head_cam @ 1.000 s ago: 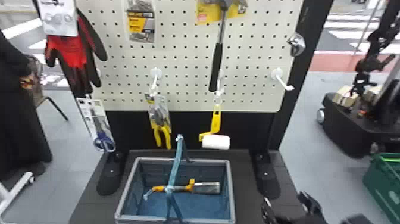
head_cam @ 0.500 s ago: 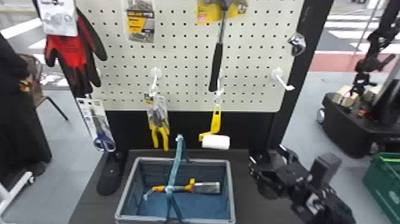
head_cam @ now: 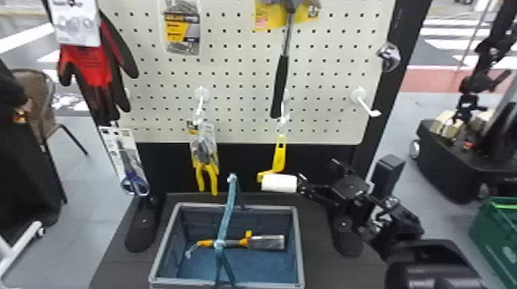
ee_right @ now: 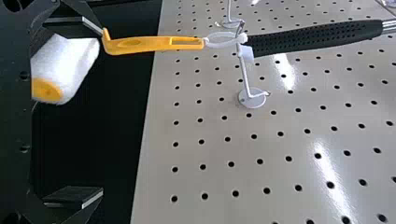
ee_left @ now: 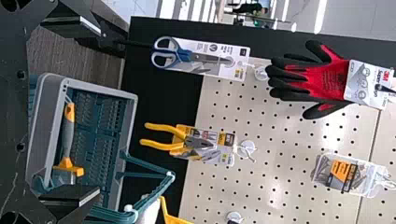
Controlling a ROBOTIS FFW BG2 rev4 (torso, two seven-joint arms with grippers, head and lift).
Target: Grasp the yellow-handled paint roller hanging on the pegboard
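On white pegboard hook (head_cam: 283, 115): yellow-handled paint roller with white foam sleeve (head_cam: 278, 161) hangs sleeve-down, apparently free to lift off.
Right gripper (head_cam: 307, 189): black fingers spread wide, just beside the sleeve, seemingly lined up for the grasp.
Left gripper (ee_left: 70, 112): spread, idle, facing the grey plastic basket (head_cam: 261, 208).

Right arm (head_cam: 400, 230) enters from the bottom-right corner in head view, bent at the elbow, forearm angled forward and to the left. Right hand (head_cam: 307, 189) at the end of it is roughly level, 2 flat fingers (ee_right: 70, 21) spread wide, jaws fully apart. Left hand (ee_left: 92, 109) faces forward, its 2 fingers likewise wide apart, gripping nothing.
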